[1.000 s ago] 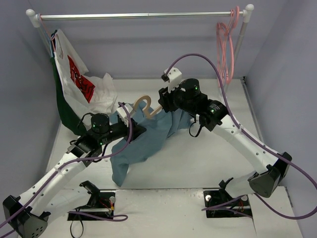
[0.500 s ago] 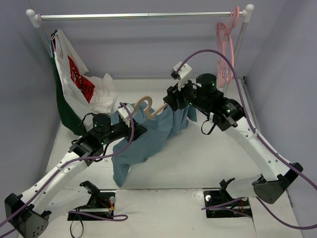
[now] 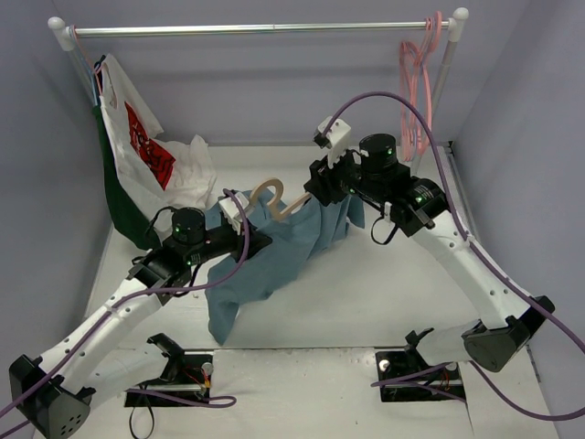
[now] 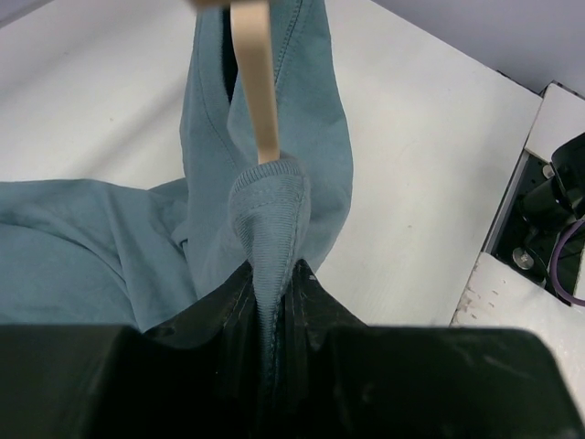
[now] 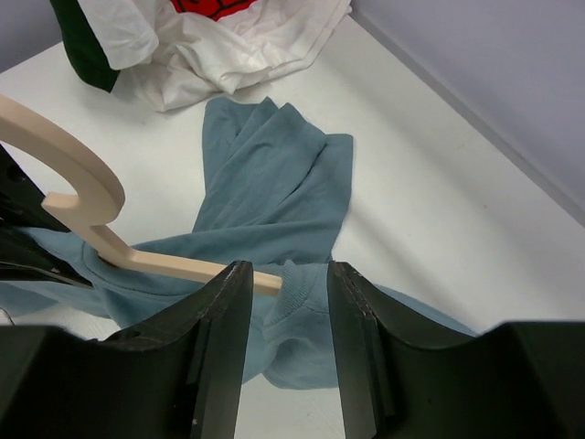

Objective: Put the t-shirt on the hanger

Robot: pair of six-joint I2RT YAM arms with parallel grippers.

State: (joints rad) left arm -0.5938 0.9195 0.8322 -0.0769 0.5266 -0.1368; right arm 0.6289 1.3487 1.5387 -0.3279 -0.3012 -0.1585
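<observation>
The teal-blue t-shirt (image 3: 279, 251) lies crumpled in the middle of the table, its upper part raised. The beige hanger (image 3: 268, 195) sticks out of its collar, hook up. My left gripper (image 3: 259, 238) is shut on the ribbed collar (image 4: 270, 197), with the hanger's arm (image 4: 254, 82) running into the cloth just beyond it. My right gripper (image 3: 313, 192) is open. In the right wrist view its jaws (image 5: 286, 274) straddle the collar (image 5: 306, 283) and the tip of the hanger's arm (image 5: 183, 267). The hook (image 5: 78, 160) curves at the left.
A white garment with red print (image 3: 151, 155) and a dark green garment (image 3: 114, 197) hang at the back left and spill onto the table. Pink hangers (image 3: 416, 91) hang at the right end of the rail (image 3: 256, 29). Walls stand close on both sides.
My right arm has moved slightly right and up. The hanger has tilted slightly. My left gripper has stayed shut on the collar.
</observation>
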